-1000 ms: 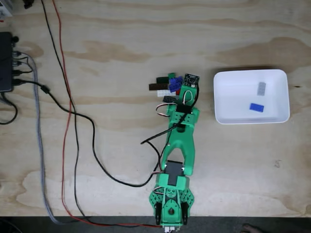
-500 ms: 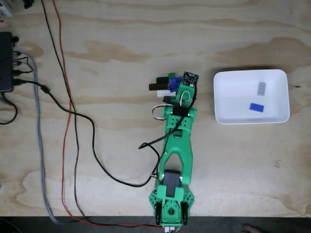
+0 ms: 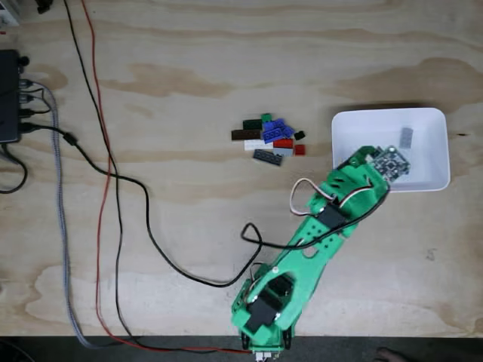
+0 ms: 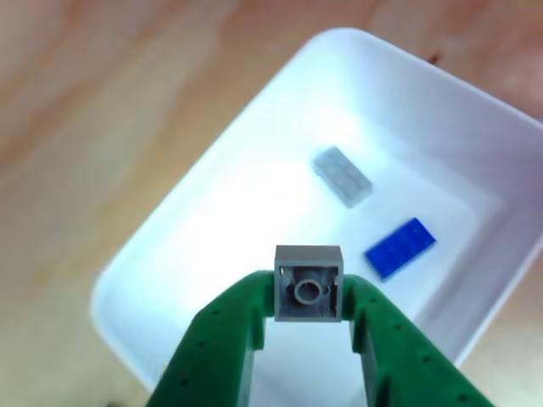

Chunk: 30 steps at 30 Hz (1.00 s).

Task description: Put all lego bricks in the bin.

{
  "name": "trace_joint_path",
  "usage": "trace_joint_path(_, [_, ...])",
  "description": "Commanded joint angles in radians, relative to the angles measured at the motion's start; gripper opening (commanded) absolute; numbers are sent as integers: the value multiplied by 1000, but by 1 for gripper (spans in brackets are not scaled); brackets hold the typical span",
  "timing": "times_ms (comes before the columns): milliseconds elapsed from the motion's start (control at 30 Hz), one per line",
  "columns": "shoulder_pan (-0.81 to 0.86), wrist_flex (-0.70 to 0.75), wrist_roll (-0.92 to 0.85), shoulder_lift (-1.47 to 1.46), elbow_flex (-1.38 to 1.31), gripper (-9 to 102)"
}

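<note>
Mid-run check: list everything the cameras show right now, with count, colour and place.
Held brick: one, grey, between the fingers above the bin.
Bin: one, white, right side of the table in the fixed view.
Bricks in bin: two, a grey one and a blue one, lying flat and apart.
Pile: roughly ten bricks, blue, red, green, black, brown, white, left of the bin on the table.
Cables: several, black, red and grey, left side of the table.
Black box: one, left edge.
Table: one, pale plywood.
Arm: one, green.
Gripper: green fingers shut on the held brick.
</note>
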Motion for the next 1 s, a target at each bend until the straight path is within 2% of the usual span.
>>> trace_joint_path(0, [87,-64,-49,-143,-52,14])
trace_joint_path(100, [72,-51,-18,-124,-52,29])
trace_joint_path(200, [-21,32,46,8,-61,39])
trace_joint_path(267, [-112,81,91,141,-77,39])
trace_joint_path(367, [-307,236,95,353,-129,39])
trace_joint_path(433, [-463,367,38,446,-140,39])
trace_joint_path(533, [-646,557,-54,400,-129,39])
trace_joint_path(600, [-672,629,-106,278,-91,38])
trace_joint_path(700, [-646,606,-141,83,0,37])
trace_joint_path(800, [-621,480,-137,-52,120,37])
trace_joint_path(867, [-635,362,-83,-123,184,36])
trace_joint_path(967, [-652,264,112,-183,184,35])
